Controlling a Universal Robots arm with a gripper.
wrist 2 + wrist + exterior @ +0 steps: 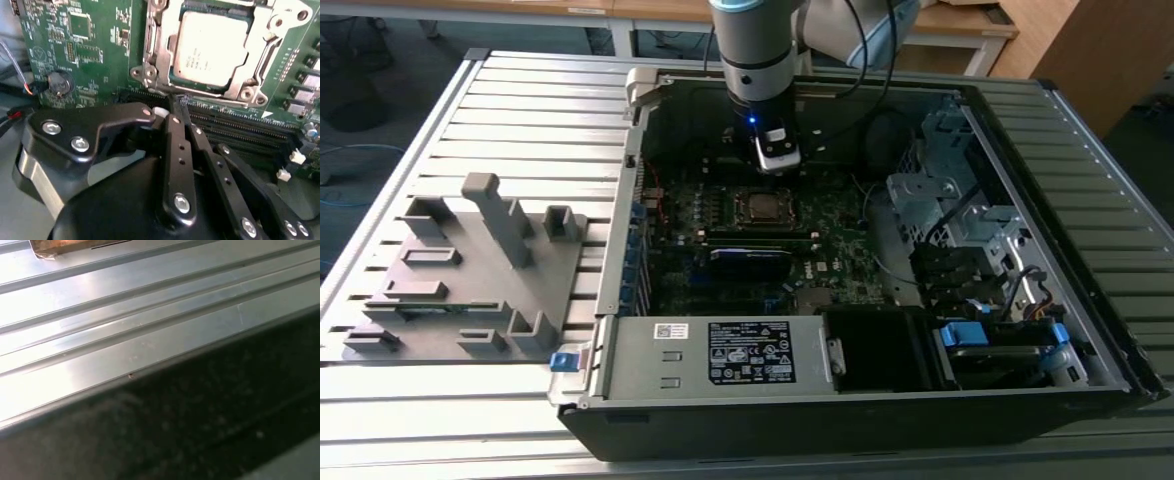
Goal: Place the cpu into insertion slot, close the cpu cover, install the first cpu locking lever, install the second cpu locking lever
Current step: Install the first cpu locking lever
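Gripper [778,165], exterior view: hanging inside the open computer case [1067,250], just above the insertion slot [765,205]; finger state cannot be told here.

Second wrist view: the gripper [175,102] is showing its fingers [176,150] drawn together, nothing visibly held. Directly ahead of the tips, the cpu [210,47] is lying flat in the slot, square, so no long axis. The cpu cover [235,87] is lying down around it. Judgement: seating and cover done; lever status unclear.

First wrist view: ribbed metal tabletop [125,315] lying beyond the case wall.
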